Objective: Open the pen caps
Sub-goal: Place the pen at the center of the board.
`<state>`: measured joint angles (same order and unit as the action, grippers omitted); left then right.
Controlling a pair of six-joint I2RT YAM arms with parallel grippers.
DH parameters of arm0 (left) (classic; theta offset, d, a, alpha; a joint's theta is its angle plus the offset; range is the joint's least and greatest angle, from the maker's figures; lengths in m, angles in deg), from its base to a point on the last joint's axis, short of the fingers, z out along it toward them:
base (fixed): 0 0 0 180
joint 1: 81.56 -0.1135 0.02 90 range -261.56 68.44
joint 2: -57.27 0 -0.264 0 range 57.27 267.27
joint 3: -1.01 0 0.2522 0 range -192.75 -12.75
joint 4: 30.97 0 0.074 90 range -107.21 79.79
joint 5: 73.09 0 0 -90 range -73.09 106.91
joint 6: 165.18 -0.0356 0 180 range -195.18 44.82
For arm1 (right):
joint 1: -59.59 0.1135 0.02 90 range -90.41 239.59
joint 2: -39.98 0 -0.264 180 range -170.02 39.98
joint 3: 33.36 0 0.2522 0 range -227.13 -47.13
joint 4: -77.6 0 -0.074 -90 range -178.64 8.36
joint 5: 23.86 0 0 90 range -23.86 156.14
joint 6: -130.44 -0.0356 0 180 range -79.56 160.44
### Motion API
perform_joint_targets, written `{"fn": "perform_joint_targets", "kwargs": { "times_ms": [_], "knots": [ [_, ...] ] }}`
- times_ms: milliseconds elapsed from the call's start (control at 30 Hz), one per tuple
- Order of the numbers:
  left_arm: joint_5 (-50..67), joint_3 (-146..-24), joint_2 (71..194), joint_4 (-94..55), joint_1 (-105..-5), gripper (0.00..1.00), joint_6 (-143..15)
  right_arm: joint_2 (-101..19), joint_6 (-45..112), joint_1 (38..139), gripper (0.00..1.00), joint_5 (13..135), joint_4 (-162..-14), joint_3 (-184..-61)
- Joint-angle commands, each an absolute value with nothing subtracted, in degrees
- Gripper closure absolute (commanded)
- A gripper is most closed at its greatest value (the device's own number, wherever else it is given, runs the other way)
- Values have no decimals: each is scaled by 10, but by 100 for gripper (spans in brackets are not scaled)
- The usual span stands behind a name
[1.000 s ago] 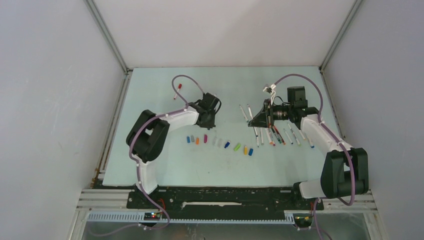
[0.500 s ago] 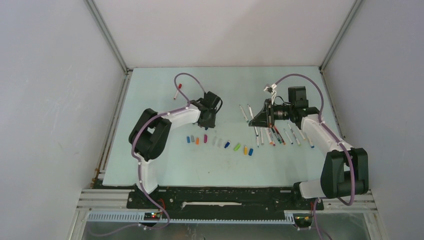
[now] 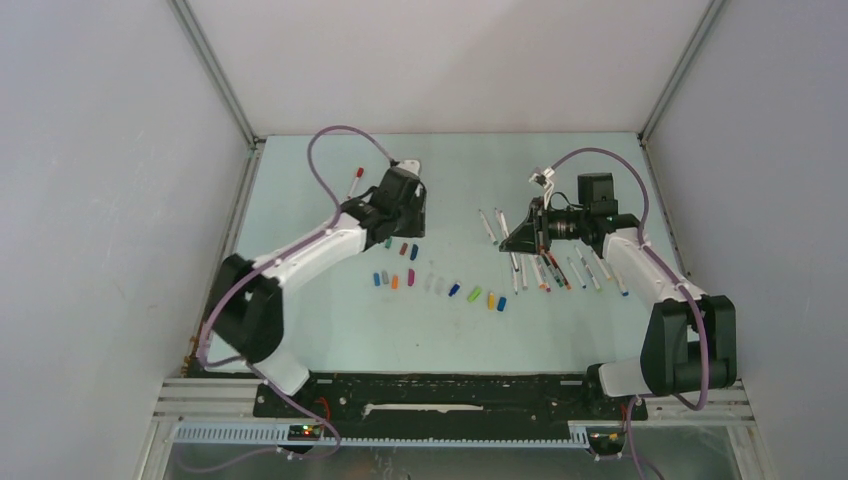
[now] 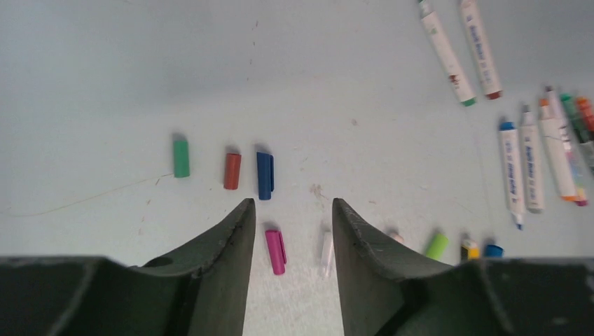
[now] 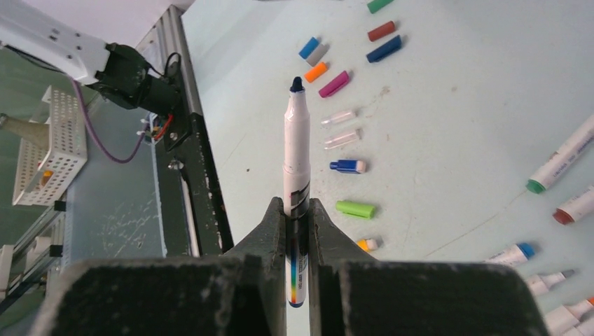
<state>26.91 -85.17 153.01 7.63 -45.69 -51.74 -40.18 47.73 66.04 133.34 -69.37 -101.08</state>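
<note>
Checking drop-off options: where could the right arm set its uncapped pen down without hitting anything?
Bare table lies between the row of caps and the arm bases, and also at the far edge behind both grippers. It is crowded under the right gripper, which is shut on the pen, where the loose pens lie.

A robot lab: plain white panels (image 3: 450,60) on metal framing box in a pale worktop (image 3: 450,330), with two arms bolted to a black rail (image 3: 450,395) at the bottom edge.
</note>
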Motion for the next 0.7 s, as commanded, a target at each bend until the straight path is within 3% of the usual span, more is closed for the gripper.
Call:
{"fn": "perform_joint_targets", "kwargs": {
  "times_ms": [0,200,367,533,667],
  "knots": [
    [293,-781,1423,33,-456,51,-519,-408,489,658,100,1283,-694,-1034],
    [314,-680,1269,-16,-475,35,-494,-422,437,655,100,1161,-724,-1034],
    [308,-604,1132,-38,-522,2,-474,-454,372,658,99,1035,-739,-1061],
    [283,-649,1071,35,-556,0,-554,-533,363,661,98,983,-694,-1141],
    [334,-673,1067,101,-557,0,-640,-596,355,662,98,955,-668,-1205]
  ]
}}
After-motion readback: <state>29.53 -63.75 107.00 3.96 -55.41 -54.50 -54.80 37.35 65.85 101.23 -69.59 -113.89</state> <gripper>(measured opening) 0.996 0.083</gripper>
